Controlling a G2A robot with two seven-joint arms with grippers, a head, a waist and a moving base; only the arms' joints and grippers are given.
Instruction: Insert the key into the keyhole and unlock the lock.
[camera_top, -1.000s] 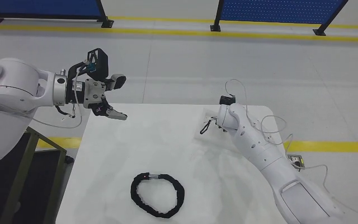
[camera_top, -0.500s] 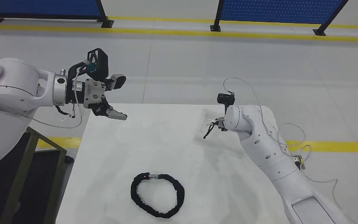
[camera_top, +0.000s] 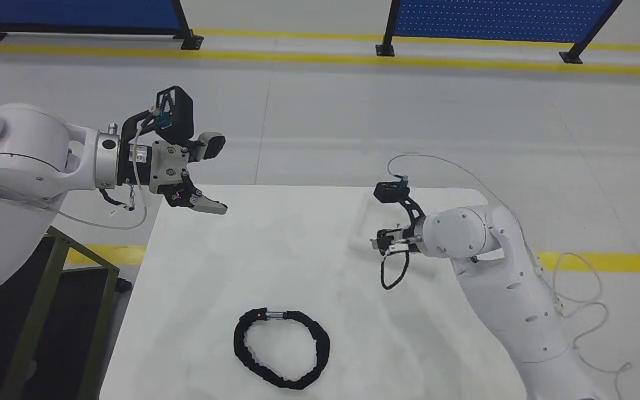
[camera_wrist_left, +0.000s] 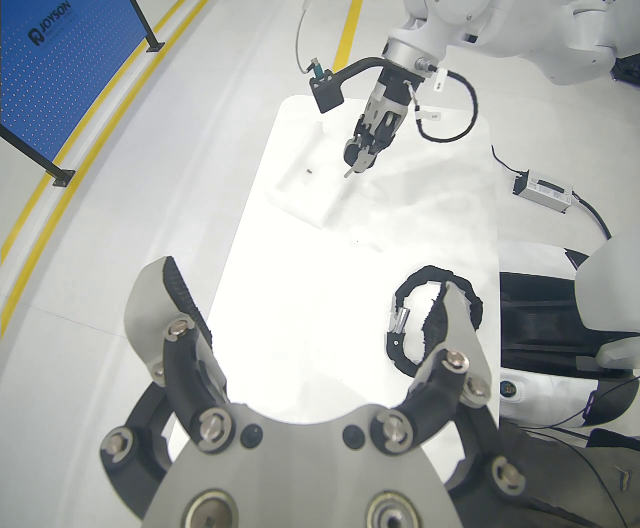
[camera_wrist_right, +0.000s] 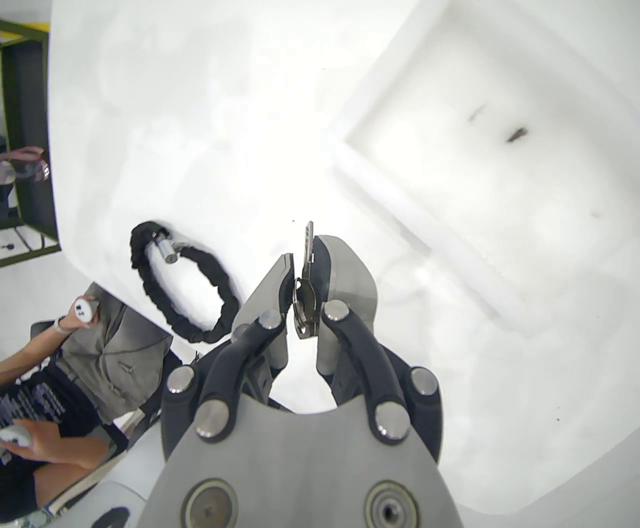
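A black fabric-covered chain lock (camera_top: 281, 347) lies in a loop near the table's front, its silver cylinder end (camera_top: 262, 314) at the loop's top left; the lock (camera_wrist_left: 434, 317) and its cylinder (camera_wrist_right: 165, 249) also show in both wrist views. My right gripper (camera_wrist_right: 303, 258) is shut on a silver key (camera_wrist_right: 305, 280), whose blade sticks out past the fingertips. It hovers over the table's right part (camera_top: 383, 242), beside a white tray. My left gripper (camera_wrist_left: 310, 295) is open with nothing in it, held above the table's back left corner (camera_top: 205, 205).
A shallow white tray (camera_wrist_right: 480, 165) sits on the white table (camera_top: 280, 260) at the back right, with small dark specks inside. A dark metal frame (camera_top: 40, 300) stands left of the table. A seated person (camera_wrist_right: 55, 380) holds controllers beyond the table's front edge.
My right arm has swung away from the tray toward the table's middle with the key, its wrist turning. The left arm has stayed still.
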